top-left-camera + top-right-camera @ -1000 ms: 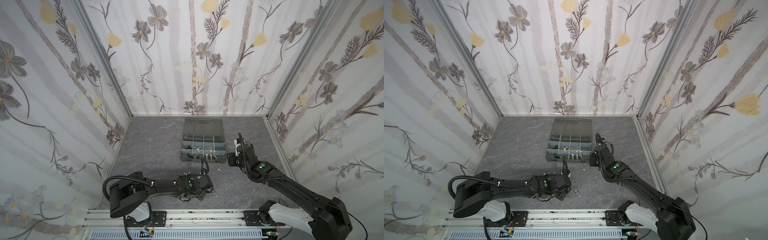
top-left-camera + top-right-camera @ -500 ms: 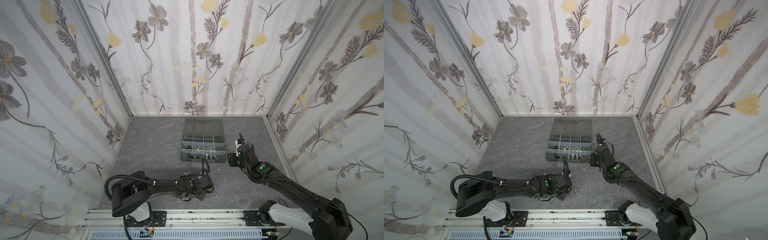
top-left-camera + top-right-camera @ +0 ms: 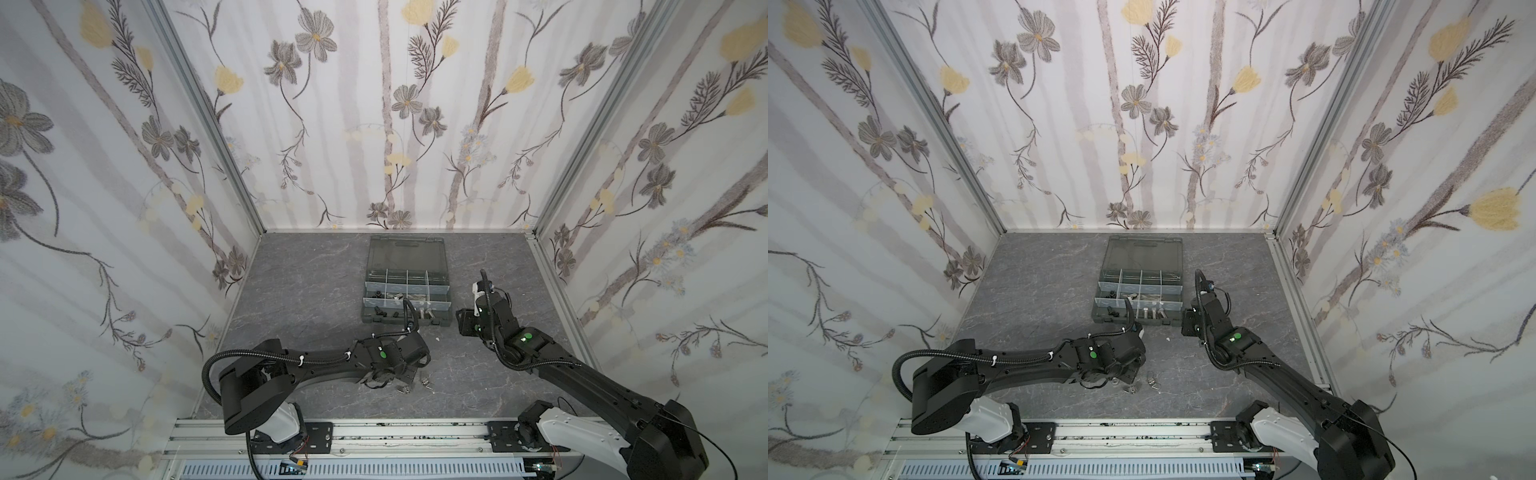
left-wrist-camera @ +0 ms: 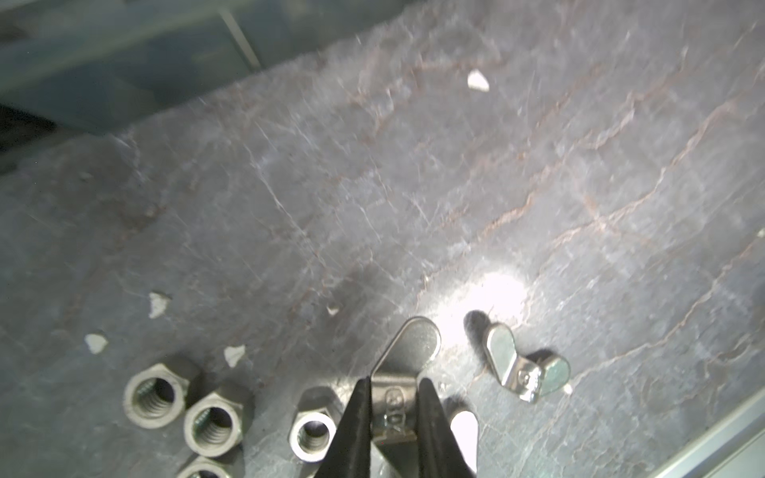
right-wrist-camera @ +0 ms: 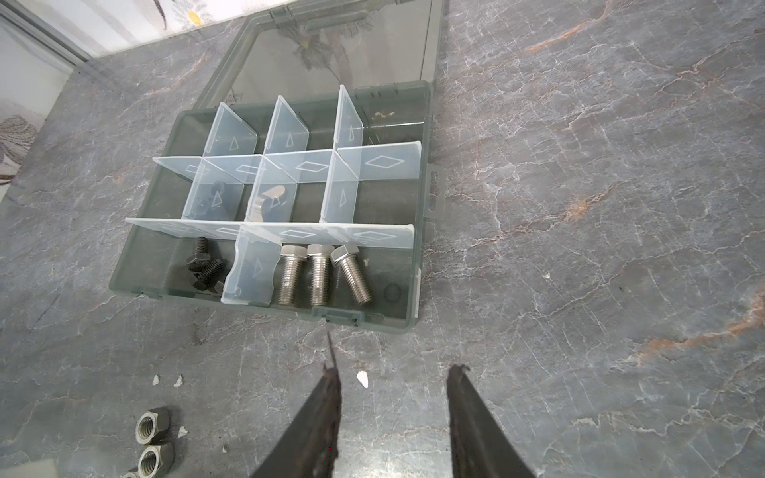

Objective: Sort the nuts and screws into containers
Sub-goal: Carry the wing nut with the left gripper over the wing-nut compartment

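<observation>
In the left wrist view my left gripper (image 4: 393, 385) is shut on the middle of a silver wing nut (image 4: 414, 343), low over the table. A second wing nut (image 4: 523, 370) lies loose beside it. Three silver hex nuts (image 4: 212, 422) lie on the other side. My right gripper (image 5: 395, 372) hangs open and empty over bare table in front of the organiser case (image 5: 418, 231). Its front cells hold three silver bolts (image 5: 318, 273) and black screws (image 5: 205, 265). A middle cell holds a wing nut (image 5: 269, 198). In both top views the left wrist hides the held nut.
The case's smoky lid (image 3: 405, 253) lies open toward the back wall. Small white flecks (image 4: 477, 80) dot the table. An aluminium rail (image 3: 374, 432) runs along the front edge, close to the loose wing nut (image 3: 426, 382). Patterned walls close in three sides.
My left gripper's jaws have closed onto the wing nut and the arm has shifted slightly. The right arm has also shifted slightly.
</observation>
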Action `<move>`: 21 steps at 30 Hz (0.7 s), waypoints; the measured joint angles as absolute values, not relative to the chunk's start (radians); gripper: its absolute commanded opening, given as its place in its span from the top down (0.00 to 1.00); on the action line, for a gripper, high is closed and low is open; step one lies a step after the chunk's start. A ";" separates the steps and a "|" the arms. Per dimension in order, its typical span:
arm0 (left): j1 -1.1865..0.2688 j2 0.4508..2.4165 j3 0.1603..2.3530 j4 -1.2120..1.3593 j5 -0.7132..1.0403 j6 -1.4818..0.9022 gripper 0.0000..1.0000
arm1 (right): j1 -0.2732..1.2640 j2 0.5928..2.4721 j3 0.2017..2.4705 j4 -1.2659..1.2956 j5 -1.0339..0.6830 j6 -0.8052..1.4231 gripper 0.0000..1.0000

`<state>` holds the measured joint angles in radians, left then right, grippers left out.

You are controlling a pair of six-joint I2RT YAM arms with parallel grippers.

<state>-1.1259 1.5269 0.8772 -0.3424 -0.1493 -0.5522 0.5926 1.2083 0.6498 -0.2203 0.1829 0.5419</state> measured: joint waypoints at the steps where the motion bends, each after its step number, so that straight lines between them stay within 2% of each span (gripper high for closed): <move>1: -1.105 1.524 0.891 -0.344 -0.151 -0.546 0.82 | 0.592 1.203 0.648 -0.221 0.183 0.542 0.57; 11: -0.884 1.553 1.122 -0.343 -0.163 -0.468 0.82 | 0.586 1.157 0.627 -0.221 0.191 0.549 0.56; 21: -0.725 1.763 1.332 -0.340 -0.145 -0.393 0.82 | 0.583 1.097 0.590 -0.228 0.191 0.561 0.57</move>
<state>-0.7254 1.7630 1.3323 -0.3397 -0.1452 -0.3927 0.5831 1.0973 0.5896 -0.2279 0.1909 0.5606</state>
